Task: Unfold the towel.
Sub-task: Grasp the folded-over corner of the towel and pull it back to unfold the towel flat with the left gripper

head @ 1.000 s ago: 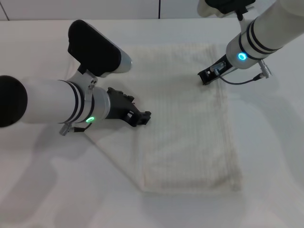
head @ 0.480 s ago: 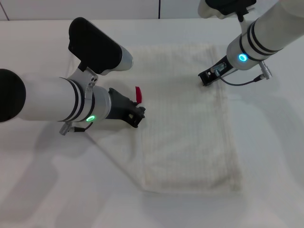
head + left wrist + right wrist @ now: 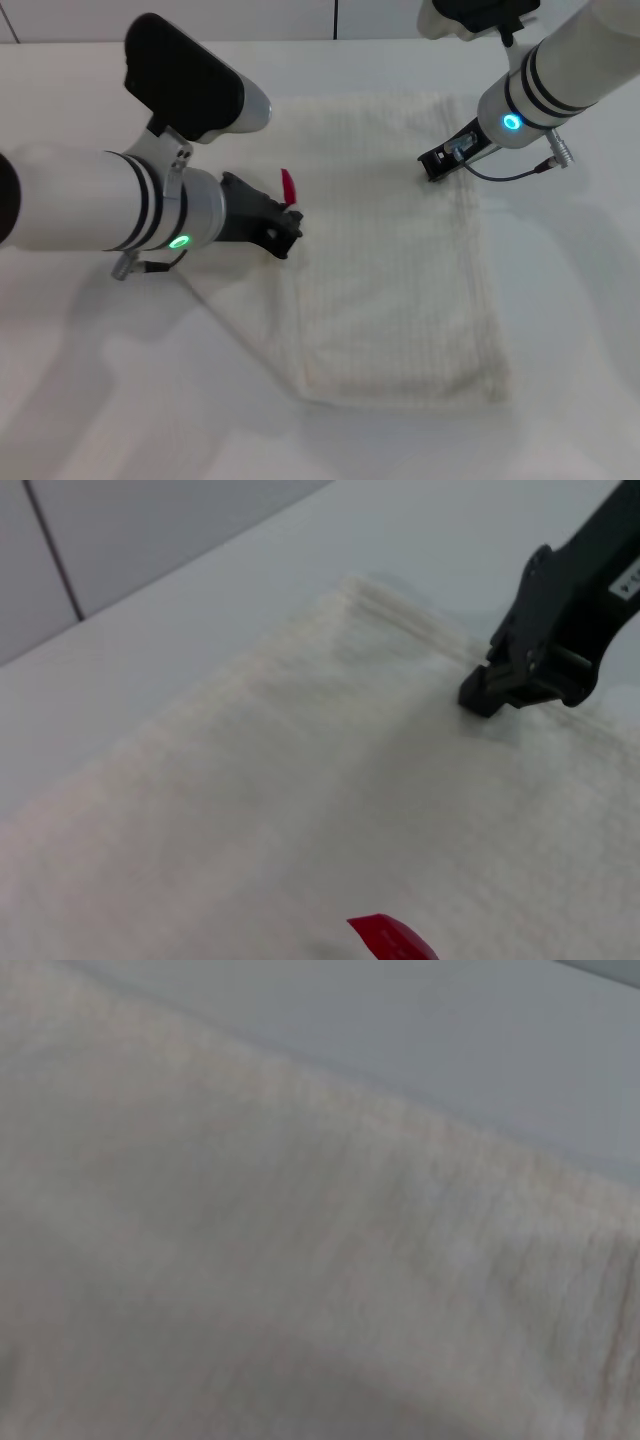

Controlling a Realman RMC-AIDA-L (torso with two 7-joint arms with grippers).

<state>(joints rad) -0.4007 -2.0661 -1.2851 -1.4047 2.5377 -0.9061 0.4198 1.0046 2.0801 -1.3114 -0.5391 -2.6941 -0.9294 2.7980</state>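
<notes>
Fingers of the left gripper point(image 3: 284, 232) are pinched on the left edge of the towel point(image 3: 400, 280), at the corner that carries the red tag point(image 3: 288, 185), which stands up just beside the fingertips. The right gripper point(image 3: 432, 166) presses its tip onto the far right area of the towel; its fingers are closed. The towel lies mostly flat on the white table point(image 3: 100, 400), with only its near left corner folded over on top, under the left arm. Judged step: lift the top layer by its tagged corner. The next move calls for drawing that corner leftward while the right gripper anchors the cloth.
</notes>
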